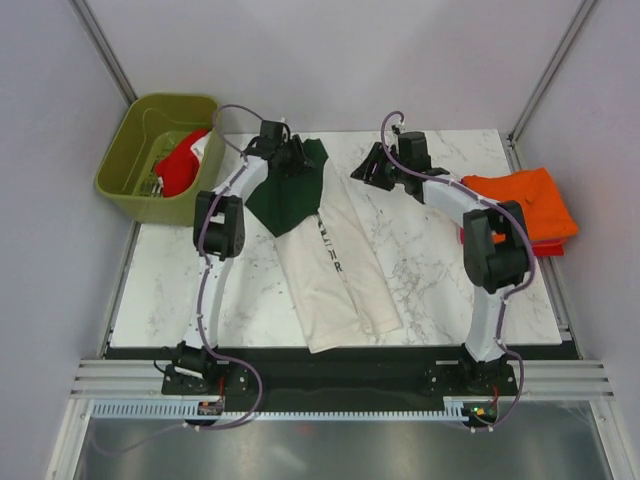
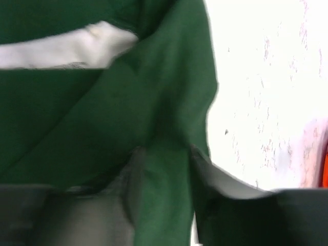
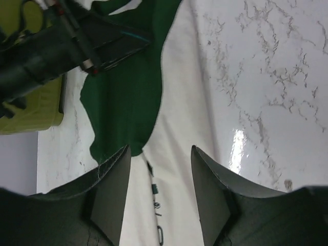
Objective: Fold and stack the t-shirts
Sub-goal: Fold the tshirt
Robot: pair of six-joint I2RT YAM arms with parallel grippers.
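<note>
The cream t-shirt with dark green sleeves lies lengthwise in the middle of the marble table, folded narrow, black print showing. My left gripper is at its far end, partly open, low over the green sleeve; green cloth fills the left wrist view between the jaws. My right gripper is open and empty just right of the shirt's top; its view shows the cream cloth and the green sleeve below its spread fingers. A folded orange shirt lies at the right edge. A red shirt sits in the bin.
The olive-green plastic bin stands off the table's far left corner, with red and white cloth inside. Grey walls and frame posts enclose the table. Bare marble lies between the cream shirt and the orange one.
</note>
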